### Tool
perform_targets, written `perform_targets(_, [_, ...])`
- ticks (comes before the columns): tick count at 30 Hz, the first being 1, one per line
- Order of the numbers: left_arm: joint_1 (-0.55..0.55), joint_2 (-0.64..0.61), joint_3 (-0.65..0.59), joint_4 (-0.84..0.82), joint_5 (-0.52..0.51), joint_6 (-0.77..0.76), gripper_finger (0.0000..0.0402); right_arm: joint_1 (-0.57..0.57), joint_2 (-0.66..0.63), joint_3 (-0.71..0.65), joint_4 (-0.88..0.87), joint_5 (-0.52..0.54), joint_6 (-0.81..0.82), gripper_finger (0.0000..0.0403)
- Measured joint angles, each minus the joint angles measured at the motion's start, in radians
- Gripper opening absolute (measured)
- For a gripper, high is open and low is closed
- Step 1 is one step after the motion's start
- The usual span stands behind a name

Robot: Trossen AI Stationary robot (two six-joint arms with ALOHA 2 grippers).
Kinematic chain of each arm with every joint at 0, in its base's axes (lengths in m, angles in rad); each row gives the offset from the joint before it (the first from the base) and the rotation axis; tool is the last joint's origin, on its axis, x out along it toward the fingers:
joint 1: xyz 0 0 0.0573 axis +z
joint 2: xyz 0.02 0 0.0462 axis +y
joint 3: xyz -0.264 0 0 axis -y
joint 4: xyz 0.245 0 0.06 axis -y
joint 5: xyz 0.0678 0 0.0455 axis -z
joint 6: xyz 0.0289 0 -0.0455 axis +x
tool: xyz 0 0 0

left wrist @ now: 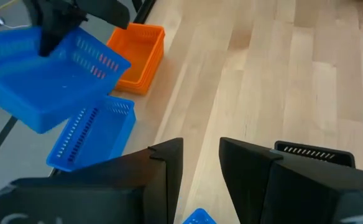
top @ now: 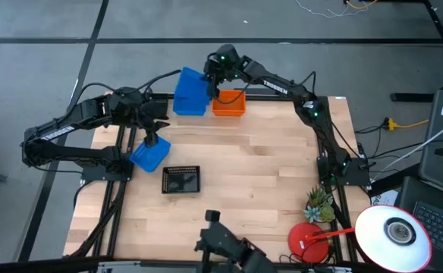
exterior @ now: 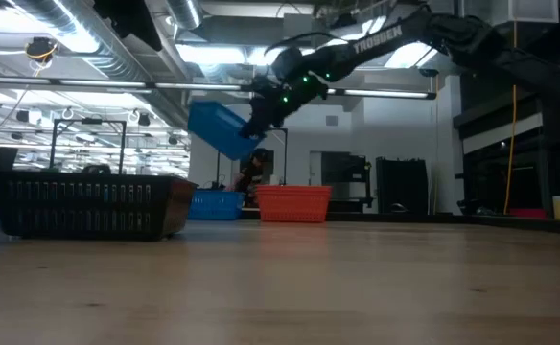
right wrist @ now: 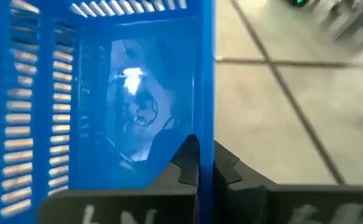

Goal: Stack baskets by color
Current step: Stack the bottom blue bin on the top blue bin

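Your right gripper (top: 210, 80), clamped on the bright blue slotted plastic basket's (top: 190, 92) wall, holds it tilted in the air at top centre, directly above the second blue basket (left wrist: 91, 132) waiting on the tabletop (top: 267, 174).

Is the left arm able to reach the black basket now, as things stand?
Probably yes: the left claw is open and empty, above a blue basket, and the black basket lies just beside it with nothing between them.
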Motion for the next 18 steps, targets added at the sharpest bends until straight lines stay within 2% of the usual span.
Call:
perform_targets(10, [0.000,0.000,0.000,0.002,0.001,0.000,0.0096,-0.006,0.007,-0.039,0.029,-0.003,-0.021,0.0000])
perform_targets(18, [0.000,0.000,0.000,0.001,0.001,-0.001,0.0096,0.002,0.067,-0.042,0.061,0.006,-0.051,0.0000])
